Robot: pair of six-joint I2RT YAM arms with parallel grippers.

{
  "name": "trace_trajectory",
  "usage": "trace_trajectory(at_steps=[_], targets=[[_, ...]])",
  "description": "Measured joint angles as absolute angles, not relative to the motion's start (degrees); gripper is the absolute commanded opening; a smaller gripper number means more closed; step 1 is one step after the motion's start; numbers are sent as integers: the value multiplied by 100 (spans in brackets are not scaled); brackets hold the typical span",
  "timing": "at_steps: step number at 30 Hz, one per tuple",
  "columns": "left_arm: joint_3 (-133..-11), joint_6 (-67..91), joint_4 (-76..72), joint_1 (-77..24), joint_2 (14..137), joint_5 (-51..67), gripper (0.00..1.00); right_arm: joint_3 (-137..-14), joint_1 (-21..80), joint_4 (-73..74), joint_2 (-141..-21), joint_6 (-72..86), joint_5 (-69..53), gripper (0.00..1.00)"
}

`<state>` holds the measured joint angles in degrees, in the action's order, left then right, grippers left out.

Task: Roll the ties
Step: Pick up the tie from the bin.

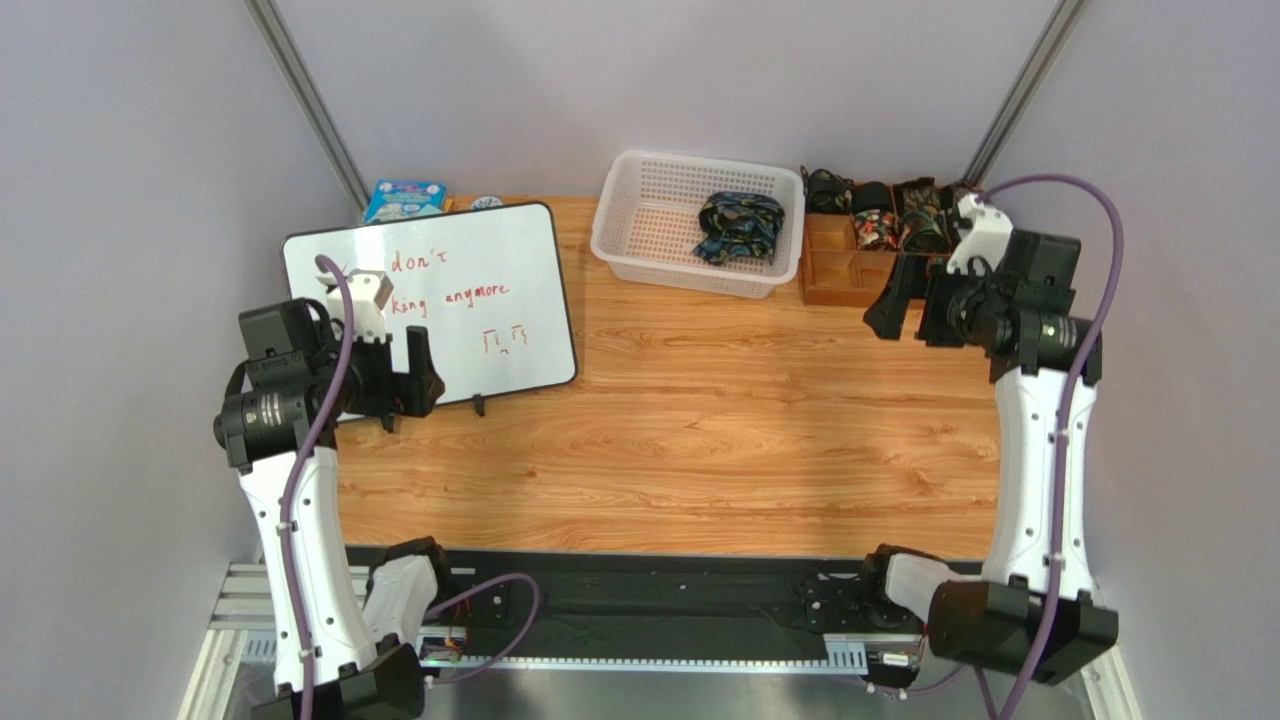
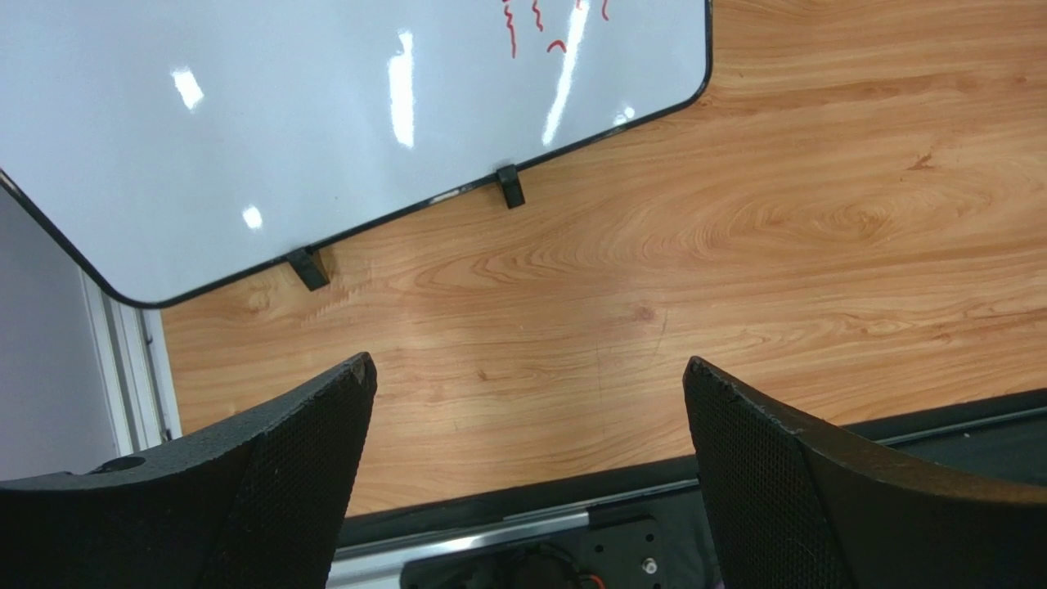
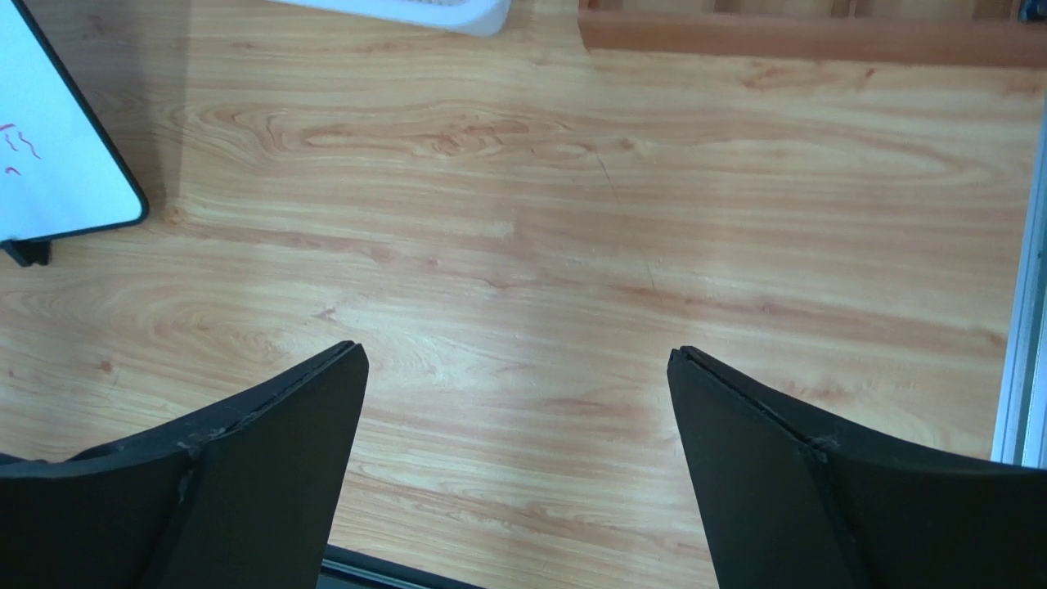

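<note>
A crumpled black paisley tie (image 1: 736,225) lies in the white perforated plastic basket (image 1: 613,219) beside a wooden box (image 1: 842,275) of rolled ties (image 1: 876,210), while the left gripper (image 2: 529,365) and right gripper (image 3: 516,351), matte black and tapered, hang spread wide and empty over the woodgrain table (image 1: 721,435).

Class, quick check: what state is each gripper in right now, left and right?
Left gripper: open, holding nothing.
Right gripper: open, holding nothing.
</note>
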<state>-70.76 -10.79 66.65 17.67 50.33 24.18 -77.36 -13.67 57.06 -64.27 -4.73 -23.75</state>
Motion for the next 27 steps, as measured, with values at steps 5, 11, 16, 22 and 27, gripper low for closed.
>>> trace_trajectory(at_steps=[5,11,16,22,27], targets=[[-7275,-1175,6665,1767,5258,2477,99,-9223,-1022,5529,-7824,-545,-2493,100],[-7439,-1142,6617,1767,5218,2480,99,-11594,21,5269,-9955,-587,-2067,100],[-7616,-1140,6506,1767,5207,2429,99,-13297,637,5196,-11764,-587,-1688,100],[-7769,-1118,6504,1767,5402,2333,99,-13872,803,5022,-13032,-587,-1337,100],[-7767,-1120,6567,1767,5570,2224,99,-13843,856,4683,-13537,-751,-1044,100]])
